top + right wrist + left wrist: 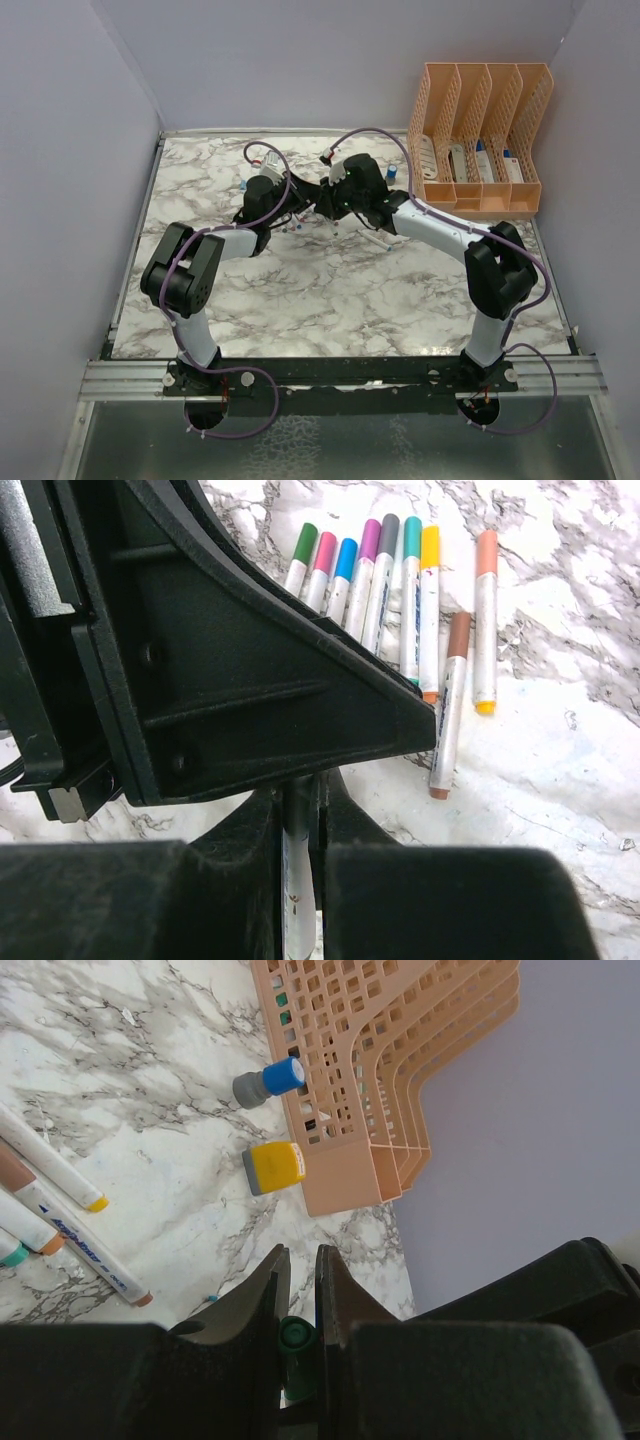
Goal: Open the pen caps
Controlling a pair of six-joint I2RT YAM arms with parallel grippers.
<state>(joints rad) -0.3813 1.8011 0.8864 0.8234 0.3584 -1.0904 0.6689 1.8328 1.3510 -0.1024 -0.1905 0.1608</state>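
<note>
Clamped a small green plastic cap [296,1338] in the closed left gripper [302,1262] and the thin white pen barrel [298,845] in the closed right gripper [300,798], over the marble table [560,760]. Could not tell if already separated. Judged early: left nine coloured capped markers [385,565] lying nearby, unopened.
</note>
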